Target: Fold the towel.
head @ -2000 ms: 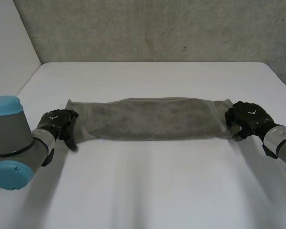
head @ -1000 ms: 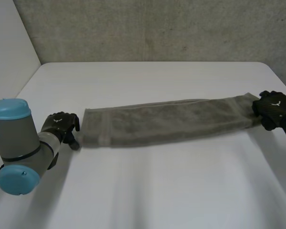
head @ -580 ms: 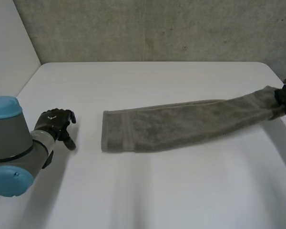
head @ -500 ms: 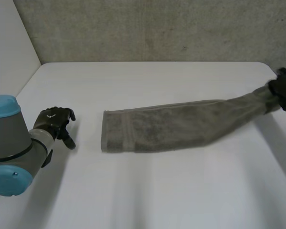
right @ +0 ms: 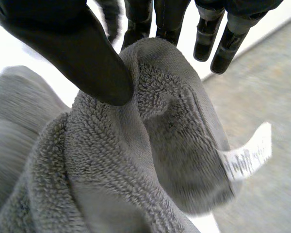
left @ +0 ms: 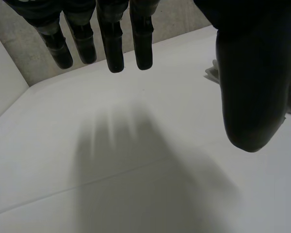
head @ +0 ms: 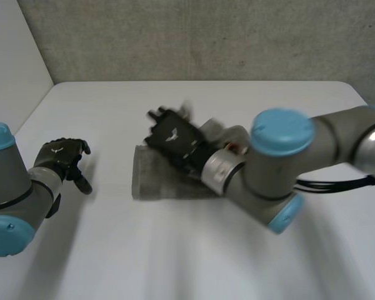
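Note:
The grey towel point(head: 151, 182) lies on the white table, and most of it is hidden under my right arm point(head: 281, 156). My right hand point(head: 173, 138) hovers over the towel's left end, shut on the towel's other end. In the right wrist view its thumb point(right: 72, 53) pinches a thick fold of the towel point(right: 150, 145) against the fingers, and a white label point(right: 245, 156) sticks out beside it. My left hand point(head: 61, 156) hangs to the left of the towel, apart from it. Its fingers point(left: 111, 39) are straight and hold nothing.
The white table point(head: 237, 262) stretches wide in front of the towel and to its right. A grey concrete wall point(head: 206, 37) stands behind the table's far edge. My right arm reaches across the middle of the table.
My right hand has swung the towel's right end up and across to the left, over the left end. My left hand has barely moved.

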Robot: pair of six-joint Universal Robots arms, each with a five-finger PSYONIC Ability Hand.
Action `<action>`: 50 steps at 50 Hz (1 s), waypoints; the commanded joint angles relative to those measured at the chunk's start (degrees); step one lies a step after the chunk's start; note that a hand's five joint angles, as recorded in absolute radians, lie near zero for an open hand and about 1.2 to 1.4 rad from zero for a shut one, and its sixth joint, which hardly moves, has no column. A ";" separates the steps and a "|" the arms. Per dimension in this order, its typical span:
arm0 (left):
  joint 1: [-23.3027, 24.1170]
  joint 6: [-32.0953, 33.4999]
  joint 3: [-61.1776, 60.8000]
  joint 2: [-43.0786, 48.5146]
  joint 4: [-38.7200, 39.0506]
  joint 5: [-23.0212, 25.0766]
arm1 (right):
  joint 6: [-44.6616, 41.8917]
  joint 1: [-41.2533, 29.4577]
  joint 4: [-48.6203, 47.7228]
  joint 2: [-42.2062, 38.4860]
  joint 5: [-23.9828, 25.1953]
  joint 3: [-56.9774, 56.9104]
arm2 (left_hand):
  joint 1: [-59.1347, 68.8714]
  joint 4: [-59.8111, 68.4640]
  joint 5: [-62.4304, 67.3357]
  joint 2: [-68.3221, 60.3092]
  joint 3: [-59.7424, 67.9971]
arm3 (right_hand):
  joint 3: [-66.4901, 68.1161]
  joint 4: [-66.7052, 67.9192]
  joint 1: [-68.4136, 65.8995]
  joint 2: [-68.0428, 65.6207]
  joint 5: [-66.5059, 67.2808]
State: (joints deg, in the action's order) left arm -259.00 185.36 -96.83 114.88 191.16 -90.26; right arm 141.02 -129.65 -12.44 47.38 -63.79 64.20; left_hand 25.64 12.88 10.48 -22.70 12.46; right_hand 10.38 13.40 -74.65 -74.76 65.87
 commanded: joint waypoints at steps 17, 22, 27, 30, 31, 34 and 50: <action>4.38 -0.26 2.34 -1.32 -0.09 0.52 | 8.99 8.60 1.01 11.67 -1.95 16.20 | -8.69 -2.88 -3.54 5.76 -2.46 | -0.38 -3.40 64.65 64.76 -65.87; 10.43 -0.26 5.41 -1.32 -0.09 0.52 | 13.49 14.69 1.54 16.35 -0.98 22.20 | -9.37 -2.88 -4.21 6.43 -2.46 | -0.38 -3.40 64.65 64.76 -65.87; 14.47 -0.44 8.57 -0.88 -0.35 0.43 | 16.39 20.49 1.46 18.45 -0.19 27.21 | -9.37 -2.88 -4.21 6.43 -2.46 | -0.38 -3.40 64.65 64.76 -65.87; 17.20 -2.19 10.86 -0.01 -0.79 0.52 | 17.71 22.33 1.46 18.37 0.16 28.96 | -9.37 -2.88 -4.21 6.43 -2.46 | -0.38 -3.40 64.65 64.76 -65.87; 17.21 -2.20 10.87 0.00 -0.79 0.52 | 18.41 22.85 1.46 17.93 0.42 29.57 | -9.37 -2.88 -4.21 6.43 -2.46 | -0.38 -3.40 64.65 64.76 -65.87; 19.23 -5.10 12.72 1.76 -0.88 1.40 | 20.16 23.82 1.28 16.70 0.95 30.54 | -9.20 -2.88 -4.04 6.26 -2.46 | -0.38 -3.40 64.65 64.76 -65.87; 23.27 -11.78 25.81 14.50 -0.97 2.72 | 20.43 24.62 -2.05 7.48 1.83 30.28 | -7.18 -2.88 -2.03 4.24 -2.46 | -0.38 -3.40 45.24 45.35 -46.46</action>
State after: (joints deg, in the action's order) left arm -236.30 173.65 -75.65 124.80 189.69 -86.69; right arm 162.02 -104.96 -12.31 58.15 -61.78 95.03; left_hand 23.26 12.88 7.78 -19.57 12.46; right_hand 10.38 13.40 -24.77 -24.89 15.54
